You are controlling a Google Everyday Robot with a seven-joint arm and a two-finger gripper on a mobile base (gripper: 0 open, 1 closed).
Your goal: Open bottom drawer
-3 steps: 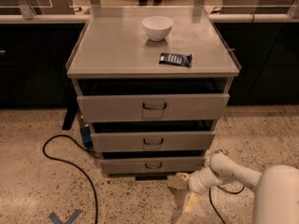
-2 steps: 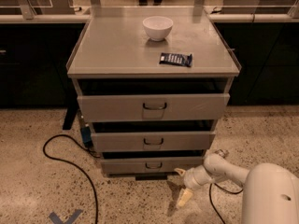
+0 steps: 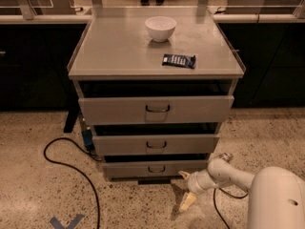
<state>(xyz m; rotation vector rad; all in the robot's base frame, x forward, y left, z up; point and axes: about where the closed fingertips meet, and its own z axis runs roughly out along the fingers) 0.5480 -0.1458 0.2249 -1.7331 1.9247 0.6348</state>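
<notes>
1. Lower right, the white robot arm [image 3: 231,174] reaches in low over the speckled floor.
2. The gripper [image 3: 185,189] hangs just off the cabinet's bottom right corner, fingers [image 3: 188,202] spread apart, grasping nothing.
3. A black cable [image 3: 97,199] snakes across the floor at left.
4. The bottom drawer [image 3: 128,169] sits lowest in the stack, its wire handle [image 3: 156,169] left of the gripper, untouched.
5. Above it come the middle drawer [image 3: 190,144] and the top drawer [image 3: 114,109], each with a dark gap above it.
6. On the cabinet top [image 3: 119,46] lies a dark snack wrapper [image 3: 178,60], with a white bowl [image 3: 160,28] behind it.
</notes>
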